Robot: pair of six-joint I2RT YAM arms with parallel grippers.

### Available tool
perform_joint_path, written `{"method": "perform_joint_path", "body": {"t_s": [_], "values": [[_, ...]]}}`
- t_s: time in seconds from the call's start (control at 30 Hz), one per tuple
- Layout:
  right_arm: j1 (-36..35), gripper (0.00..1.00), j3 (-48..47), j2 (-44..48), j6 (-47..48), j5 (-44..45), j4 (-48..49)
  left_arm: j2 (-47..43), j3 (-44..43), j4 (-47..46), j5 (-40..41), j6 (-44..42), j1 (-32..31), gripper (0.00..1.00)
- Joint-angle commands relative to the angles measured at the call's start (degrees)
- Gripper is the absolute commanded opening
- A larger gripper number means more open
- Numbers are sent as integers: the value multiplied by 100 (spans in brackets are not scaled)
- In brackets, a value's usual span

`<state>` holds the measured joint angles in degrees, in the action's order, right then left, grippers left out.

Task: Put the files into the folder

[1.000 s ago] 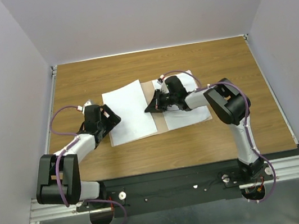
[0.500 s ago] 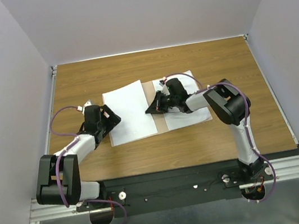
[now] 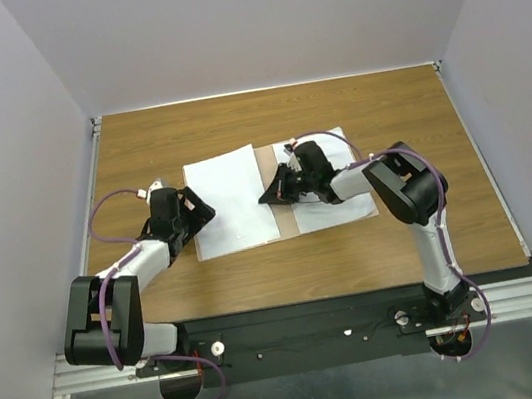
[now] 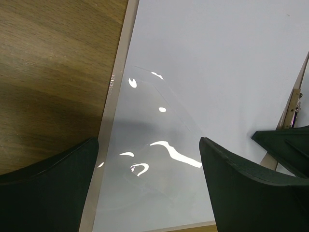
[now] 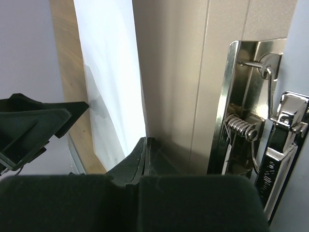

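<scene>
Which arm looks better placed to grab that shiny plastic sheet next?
Probably left: the left gripper hangs open over the plastic leaf; the right gripper is shut beside the metal clip.

passage: table (image 3: pixel 263 119) far side | obstacle: right gripper (image 3: pixel 269 197) over folder (image 3: pixel 288 220)

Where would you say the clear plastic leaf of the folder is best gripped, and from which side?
Probably the clear leaf's left edge, from the left, low over the table. It lies thin and nearly flat over the white sheet, so only an edge offers purchase; the open left gripper sits at that side.
</scene>
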<state>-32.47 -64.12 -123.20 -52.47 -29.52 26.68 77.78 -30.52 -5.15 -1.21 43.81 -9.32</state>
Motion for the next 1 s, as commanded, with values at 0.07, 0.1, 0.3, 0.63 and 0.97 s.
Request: {"method": "perform_joint_path", "body": {"t_s": [0.07,0.1,0.3,0.63,0.97], "values": [[-146,1,101,330,281,745,-865,-35,178,181,-248,101,18,95],[-146,1,110,366,272,789,-892,-35,178,181,-239,110,18,95],[-181,4,84,463,360,834,-1033,-34,170,172,-257,110,18,95],[-207,39,-153,814,720,1281,-1559,-201,117,269,-213,84,18,95],[-365,67,-592,1605,1361,2502,-2649,-482,-6,453,-72,84,18,95]]}}
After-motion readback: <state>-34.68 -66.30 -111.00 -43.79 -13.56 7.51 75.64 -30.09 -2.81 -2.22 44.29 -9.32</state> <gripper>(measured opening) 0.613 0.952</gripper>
